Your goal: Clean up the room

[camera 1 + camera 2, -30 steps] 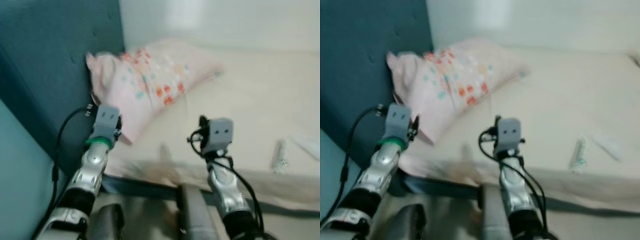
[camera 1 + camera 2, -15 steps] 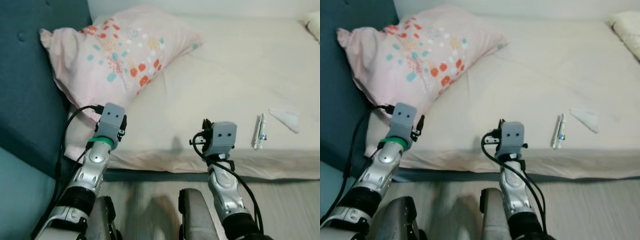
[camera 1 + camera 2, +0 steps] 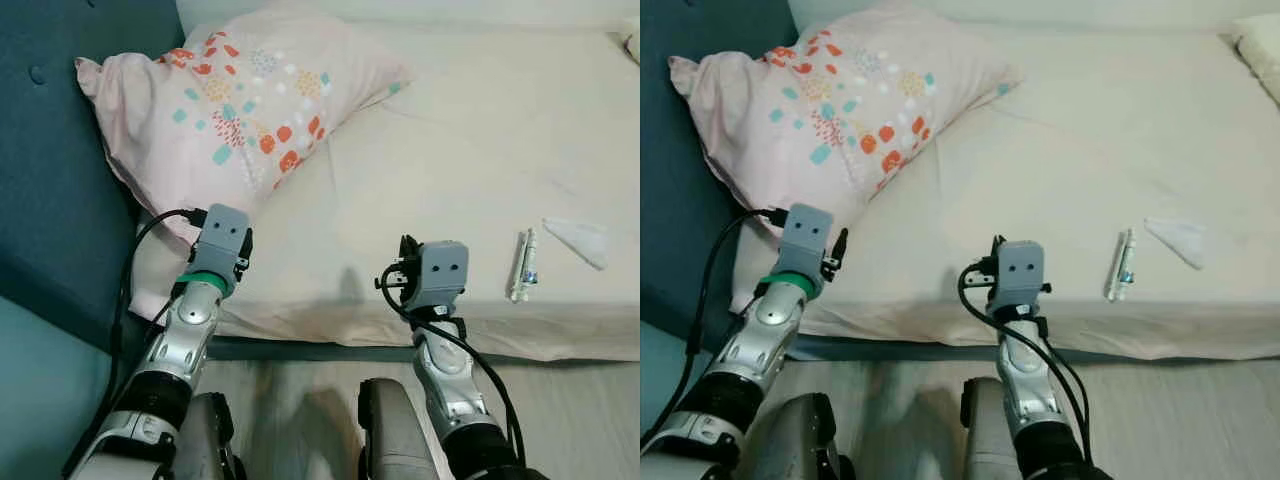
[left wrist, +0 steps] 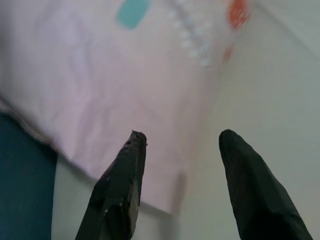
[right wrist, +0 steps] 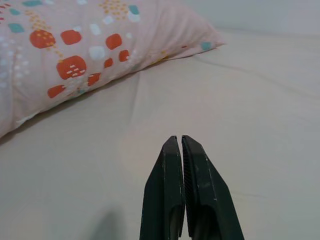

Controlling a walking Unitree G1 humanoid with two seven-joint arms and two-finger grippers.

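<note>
We hold our left gripper (image 4: 180,145) spread empty by the pillow (image 3: 230,100), our right gripper (image 5: 181,142) pressed closed, empty, above the bed (image 3: 480,140).

My arms are smooth silver metal with a dull sheen, their wrist boxes matt grey plastic. My left gripper (image 4: 180,145) has matt black fingers; my right gripper (image 5: 181,142) shows fine ribbing on one. The pillow (image 3: 235,95) at upper left is soft pink printed cloth, the sheet (image 3: 470,140) matt cream fabric, faintly creased. The headboard (image 3: 50,190) looks like teal tufted upholstery. At right, a tube (image 3: 523,264) — glossy — beside a crumpled white tissue (image 3: 577,238).
</note>
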